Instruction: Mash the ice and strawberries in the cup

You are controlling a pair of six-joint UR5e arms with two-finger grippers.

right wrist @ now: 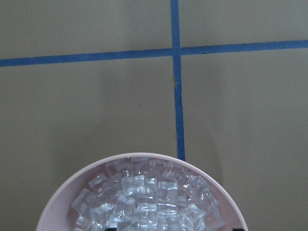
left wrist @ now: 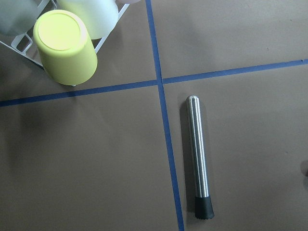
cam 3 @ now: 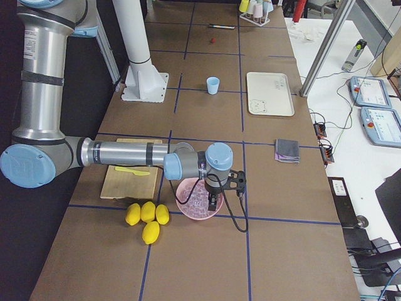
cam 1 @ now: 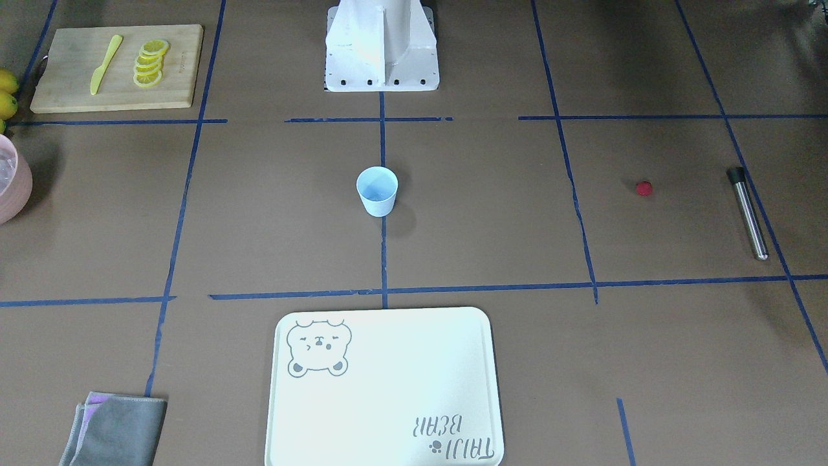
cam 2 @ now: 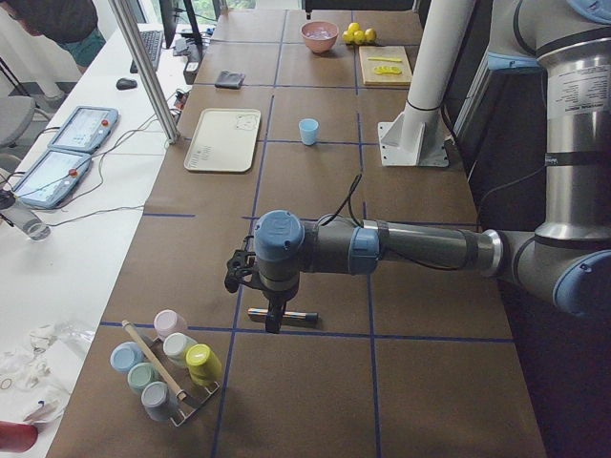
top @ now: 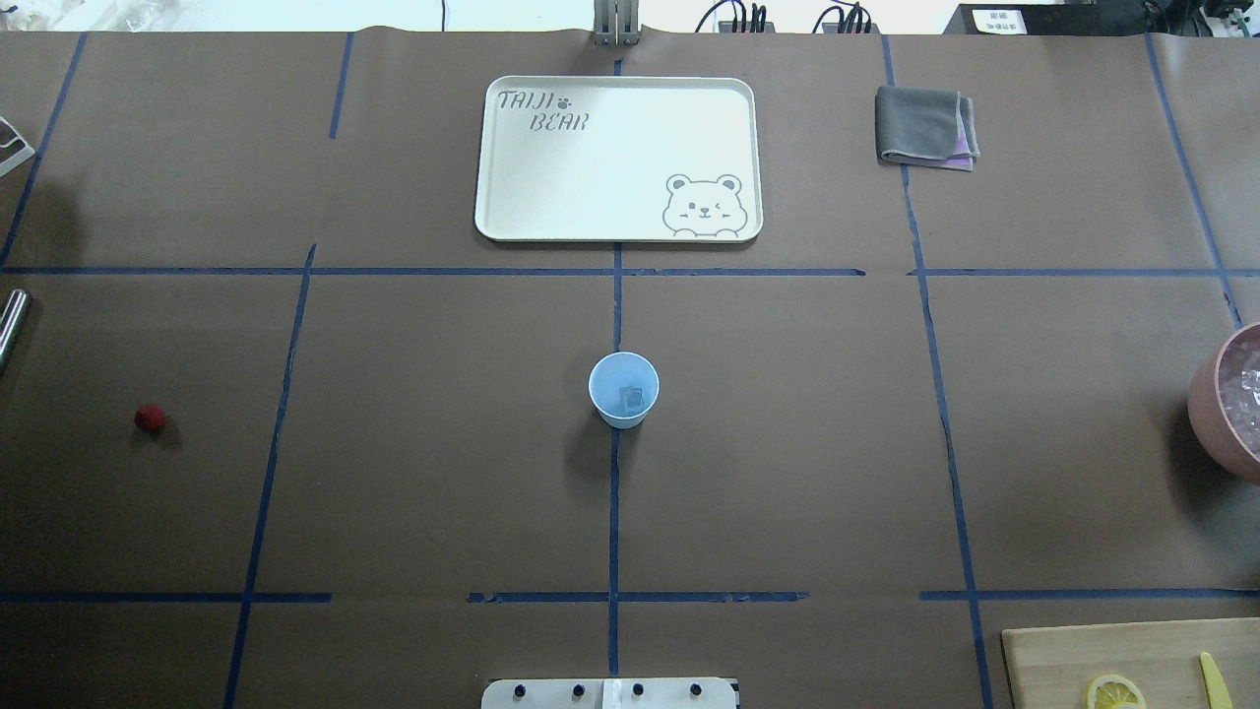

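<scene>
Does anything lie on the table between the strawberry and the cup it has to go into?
Nothing visible does. Only bare table lies between the strawberry and the cup. The muddler lies on the strawberry's far side, away from the cup.

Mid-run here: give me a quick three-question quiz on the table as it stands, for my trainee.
1. True or false: the strawberry lies on the table, outside the cup.
2. What is inside the cup? A a lemon slice; B an ice cube; C nothing.
3. Fill in: the pink bowl is full of ____.
Key: 1 true; 2 B; 3 ice.
</scene>
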